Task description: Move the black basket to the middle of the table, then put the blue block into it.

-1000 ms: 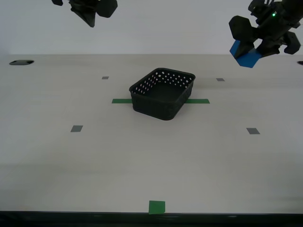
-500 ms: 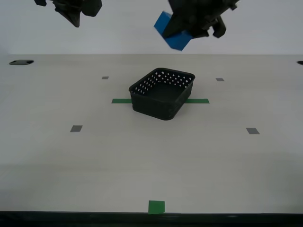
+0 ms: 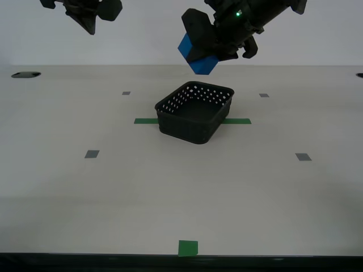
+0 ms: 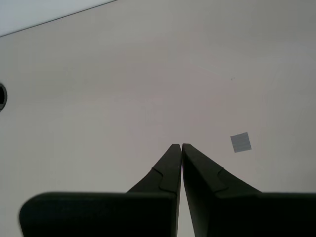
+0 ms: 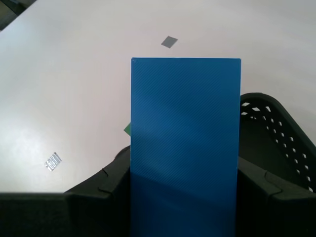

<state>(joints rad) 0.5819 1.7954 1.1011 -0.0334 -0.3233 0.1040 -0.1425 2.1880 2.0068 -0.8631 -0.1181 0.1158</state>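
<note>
Overhead at the exterior view's far left, my second gripper (image 3: 91, 14) hangs high above the tabletop (image 3: 170, 187), well away from anything. Its wrist view shows the end effector's two dark fingers (image 4: 170, 168) pressed tip to tip with nothing between them, and only bare surface and a small grey tape square (image 4: 241, 142) beneath.

Moving right, the black basket (image 3: 195, 112) sits near the middle of the tabletop, straddling the long green tape strip (image 3: 144, 120), its open mouth up and nothing visible inside. Its perforated plastic walls look thin and light, so I judge it would slide or tip if knocked on the rim.

Above the basket's far side, my first gripper (image 3: 218, 42) reaches in from the exterior view's upper right, angled downward, with a green light showing on the arm. Its end effector is clamped on the blue block (image 3: 197, 55), which is held tilted, one corner pointing down, clear of the basket's rim and not yet inside. In the first wrist view the block (image 5: 185, 143) fills the gap between the fingers (image 5: 111, 173), which bear on its two long flat sides, and the basket's holed wall (image 5: 276, 133) lies just beyond.

The block looks rigid, solid and smooth-faced; I judge it light, not fragile, and somewhat slippery, so a pinch across opposite flat faces, as now, suits it best.
</note>
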